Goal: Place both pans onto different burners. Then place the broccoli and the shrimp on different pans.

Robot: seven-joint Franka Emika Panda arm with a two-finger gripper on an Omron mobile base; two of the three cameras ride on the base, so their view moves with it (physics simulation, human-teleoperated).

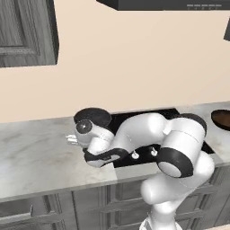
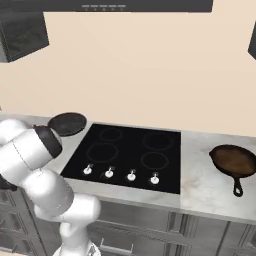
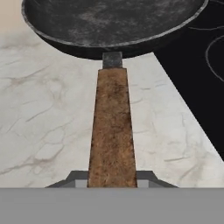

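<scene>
The dark grey pan with its long brown wooden handle is over the marble counter just left of the cooktop. My gripper is shut on the near end of that handle, one grey finger on each side. The same pan lies beside the cooktop's left edge, and its rim shows behind my wrist. The brown pan with a short dark handle rests on the counter right of the cooktop. Faint burner rings mark the black glass. The broccoli and the shrimp are out of view.
A row of white knobs runs along the cooktop's front edge. A range hood hangs above, with dark wall cabinets at the upper left. The marble counter stretches left, with drawers below.
</scene>
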